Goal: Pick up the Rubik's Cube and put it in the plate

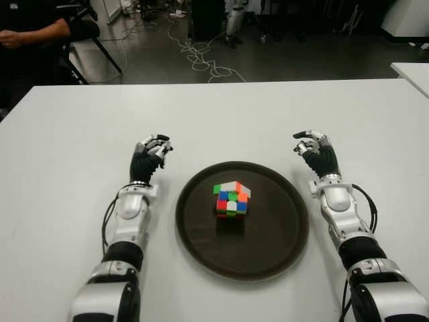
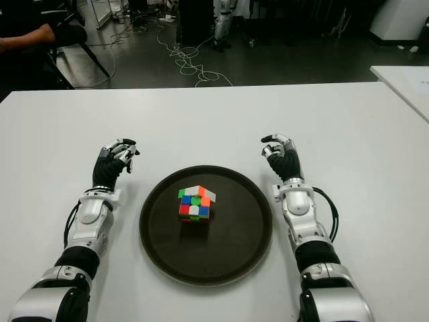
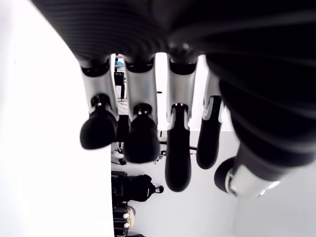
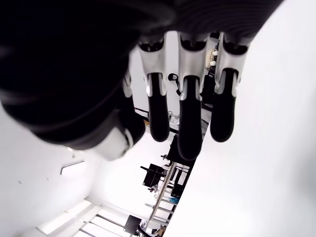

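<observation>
The Rubik's Cube (image 1: 232, 199) sits near the middle of the round dark plate (image 1: 201, 235) on the white table, a corner turned toward me. My left hand (image 1: 153, 151) shows to the left of the plate, fingers loosely curled and holding nothing. On the other side of the plate my right hand (image 1: 312, 149) shows the same relaxed curl, also holding nothing. In each wrist view the fingers (image 3: 177, 158) hang apart with only the room behind them. Neither hand touches the cube or the plate.
The white table (image 1: 234, 114) stretches far beyond the plate. A second white table's corner (image 1: 412, 70) is at the far right. A seated person's arm (image 1: 33, 33) shows at the top left, with cables (image 1: 201, 57) on the floor behind the table.
</observation>
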Controlling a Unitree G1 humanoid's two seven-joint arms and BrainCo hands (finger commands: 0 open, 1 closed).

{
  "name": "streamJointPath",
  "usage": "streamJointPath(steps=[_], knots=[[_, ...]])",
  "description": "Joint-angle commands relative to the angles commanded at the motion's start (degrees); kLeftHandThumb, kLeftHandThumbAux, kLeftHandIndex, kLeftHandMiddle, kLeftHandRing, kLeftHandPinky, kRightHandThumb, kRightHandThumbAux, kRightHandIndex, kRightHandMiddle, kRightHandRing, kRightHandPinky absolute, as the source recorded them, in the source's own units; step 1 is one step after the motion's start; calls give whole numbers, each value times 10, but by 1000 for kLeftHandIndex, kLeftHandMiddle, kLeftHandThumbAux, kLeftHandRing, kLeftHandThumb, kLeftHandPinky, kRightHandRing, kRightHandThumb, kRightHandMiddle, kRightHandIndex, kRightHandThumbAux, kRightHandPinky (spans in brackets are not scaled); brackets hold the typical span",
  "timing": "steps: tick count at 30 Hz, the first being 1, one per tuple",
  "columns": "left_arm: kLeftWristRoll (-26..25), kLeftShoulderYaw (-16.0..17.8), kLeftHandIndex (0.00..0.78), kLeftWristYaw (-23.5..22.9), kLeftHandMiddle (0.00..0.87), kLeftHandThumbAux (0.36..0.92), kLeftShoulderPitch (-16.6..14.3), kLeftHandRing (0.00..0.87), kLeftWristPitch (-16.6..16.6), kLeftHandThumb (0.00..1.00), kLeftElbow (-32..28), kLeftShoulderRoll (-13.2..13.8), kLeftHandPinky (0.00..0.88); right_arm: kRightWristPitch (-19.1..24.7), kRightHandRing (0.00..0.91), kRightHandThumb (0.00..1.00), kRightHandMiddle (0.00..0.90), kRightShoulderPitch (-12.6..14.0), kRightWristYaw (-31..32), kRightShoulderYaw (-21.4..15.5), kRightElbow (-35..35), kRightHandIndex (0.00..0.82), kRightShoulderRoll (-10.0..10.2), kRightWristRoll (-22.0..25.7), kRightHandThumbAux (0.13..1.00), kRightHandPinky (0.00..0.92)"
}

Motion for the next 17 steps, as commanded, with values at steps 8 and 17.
streamJointPath(steps=[8, 17], knots=[[2, 0, 425, 3, 570, 656, -1, 764, 8, 855, 0, 3, 774, 1, 571, 703, 541, 0, 0, 1, -2, 427, 0, -1, 717, 598], [1, 1, 422, 3, 567, 657, -2, 768, 3, 854, 2, 2, 776, 9, 573, 702, 544, -1, -5, 4, -4, 427, -2, -6, 719, 593]])
